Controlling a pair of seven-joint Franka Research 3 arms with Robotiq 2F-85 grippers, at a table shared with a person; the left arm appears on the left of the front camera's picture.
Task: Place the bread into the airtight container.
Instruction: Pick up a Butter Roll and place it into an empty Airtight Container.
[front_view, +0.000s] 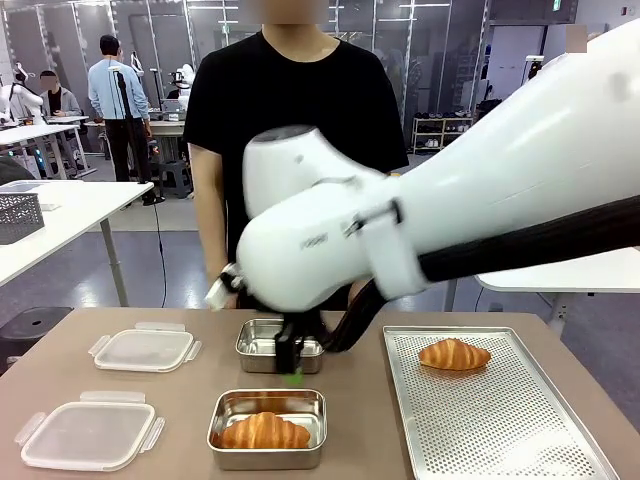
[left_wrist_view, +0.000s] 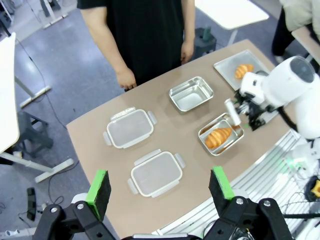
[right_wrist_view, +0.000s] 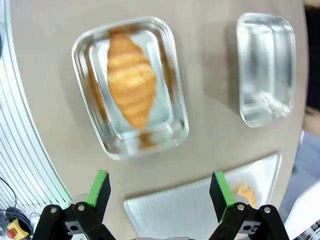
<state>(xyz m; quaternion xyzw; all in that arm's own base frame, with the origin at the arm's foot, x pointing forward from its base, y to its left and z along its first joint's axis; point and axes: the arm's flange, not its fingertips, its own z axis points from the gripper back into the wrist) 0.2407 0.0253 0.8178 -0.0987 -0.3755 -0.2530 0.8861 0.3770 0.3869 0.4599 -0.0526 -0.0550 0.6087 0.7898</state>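
1. While the right claw (right_wrist_view: 159, 179) hangs over the desk (front_view: 358, 420) with its green pads wide apart and nothing between them, treat the step in hand as the fetch of the second croissant (front_view: 454, 353). This is a judgement from the layout.
2. Note the status of the task items. The first croissant (front_view: 264, 431) lies flat inside the near steel container (front_view: 265, 458). The far steel container (front_view: 252, 360) is empty. The second croissant lies toward the far end of the perforated tray (front_view: 500, 430).
3. Note the left claw (left_wrist_view: 159, 182): it is held high above the desk, fully open and empty. It needs no action for this step.
4. Bring the right claw over the tray and centre it on the thick middle of the second croissant. Set the pads across its narrow width, not along its length.
5. Descend vertically and close gently; flaky pastry is likely to crush or shed under a hard squeeze.
6. Lift clear of the tray rim, carry to the far steel container, and align the long axis with the long walls.
7. Lower inside the walls before opening, so the pastry does not drop onto the rim.
8. Leave the two translucent lids (front_view: 145, 350) (front_view: 88, 435) at the left of the desk untouched. Keep the path clear of the person (front_view: 290, 120) standing at the far edge.
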